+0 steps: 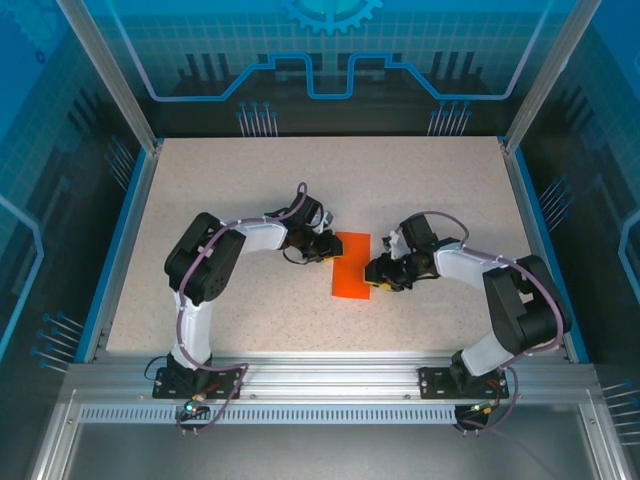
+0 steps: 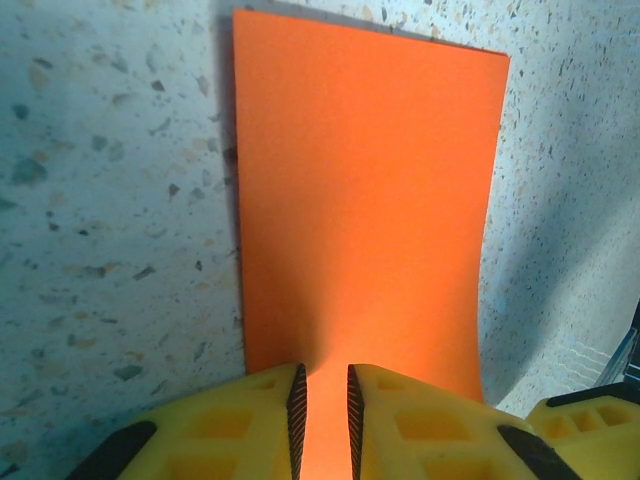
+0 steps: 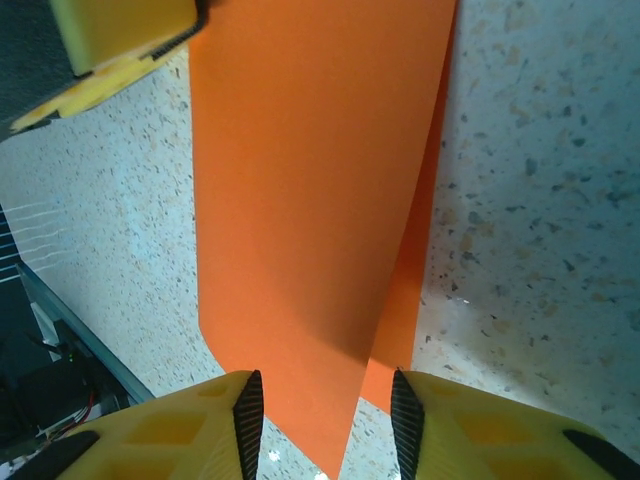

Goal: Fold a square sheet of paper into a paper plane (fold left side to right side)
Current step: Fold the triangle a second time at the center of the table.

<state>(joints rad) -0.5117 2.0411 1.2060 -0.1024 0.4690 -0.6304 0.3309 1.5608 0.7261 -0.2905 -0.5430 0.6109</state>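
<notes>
The square sheet of paper [image 1: 352, 265] lies folded in half as a tall bright orange rectangle in the middle of the table. My left gripper [image 1: 330, 245] sits at its upper left edge. In the left wrist view its jaws [image 2: 325, 400] stand a narrow gap apart over the paper [image 2: 360, 200], with orange showing between them. My right gripper [image 1: 375, 272] is at the paper's lower right. Its jaws [image 3: 325, 410] stand open around a corner of the paper [image 3: 300, 200], where the top layer lifts off the lower one. No finished paper plane is in view.
The speckled tabletop [image 1: 230, 180] is bounded by blue and aluminium frame rails [image 1: 320, 365] along its edges. The left gripper's yellow finger [image 3: 120, 40] shows at the top left of the right wrist view, close to the paper.
</notes>
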